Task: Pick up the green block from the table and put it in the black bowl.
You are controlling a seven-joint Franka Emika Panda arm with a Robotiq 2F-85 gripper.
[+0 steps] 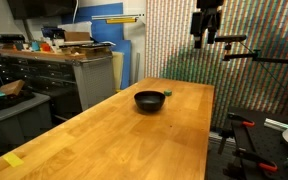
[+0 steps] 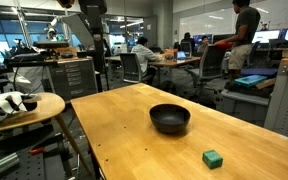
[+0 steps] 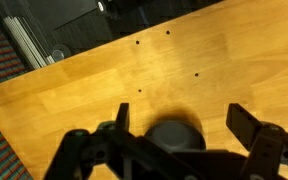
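The green block [image 2: 213, 158] lies on the wooden table [image 2: 124, 130] near its front edge, a short way from the black bowl [image 2: 169, 118]. In an exterior view the bowl [image 1: 150, 100] stands mid-table [image 1: 104, 130] with a tiny speck [image 1: 167, 93] right beside it, which may be the block. My gripper [image 1: 206, 30] hangs high above the table's far end, open and empty. In the wrist view its two fingers [image 3: 179, 112] are spread wide, with the bowl [image 3: 176, 135] far below between them. The block is not visible in the wrist view.
A yellowish tape strip [image 1: 14, 160] lies at the table's near corner. A grey workbench with drawers [image 1: 54, 70] stands beside the table. A small round side table [image 2: 24, 105] holds white items. People sit at desks [image 2: 239, 40] in the background.
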